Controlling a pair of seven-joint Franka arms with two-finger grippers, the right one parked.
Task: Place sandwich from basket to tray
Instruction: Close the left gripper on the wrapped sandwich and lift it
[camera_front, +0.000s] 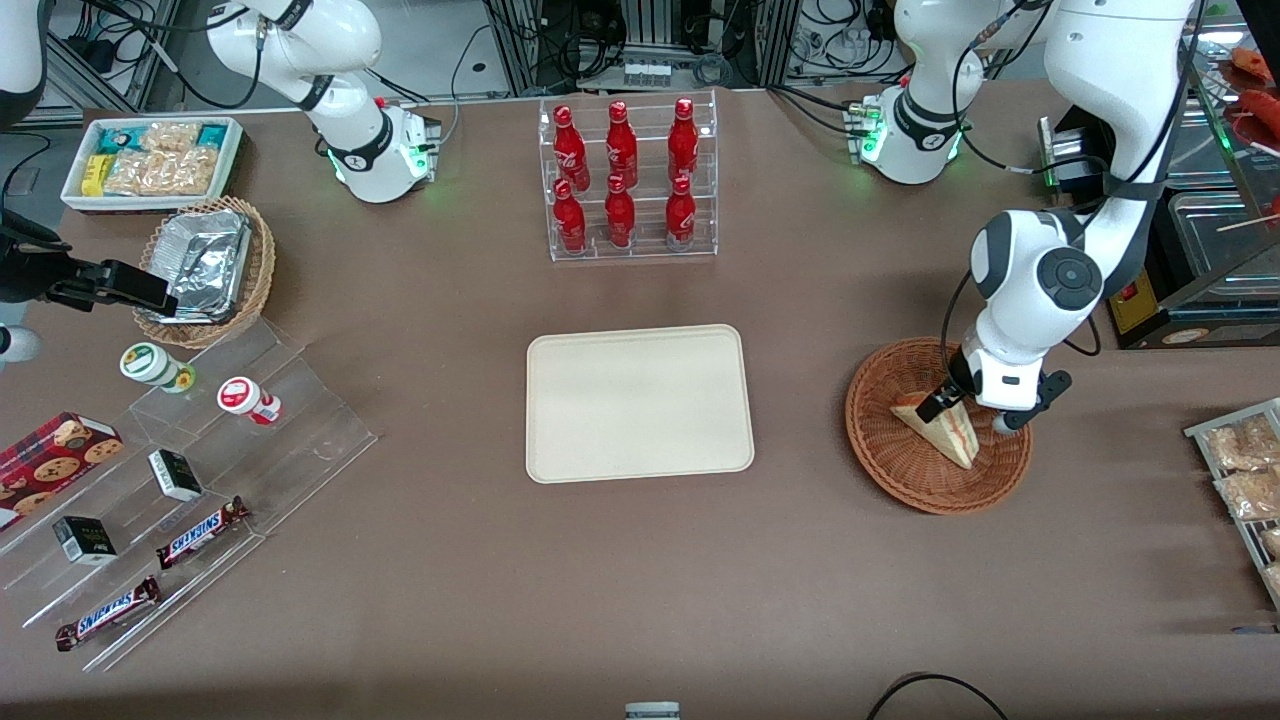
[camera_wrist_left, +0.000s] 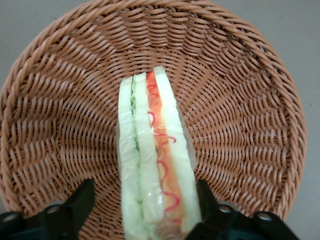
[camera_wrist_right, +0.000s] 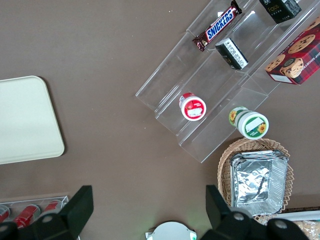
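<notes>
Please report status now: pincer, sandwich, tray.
Pincer down in basket, open, fingers astride sandwich, no squeeze seen. Sandwich lies in basket. Tray bare, path to it clear.
</notes>
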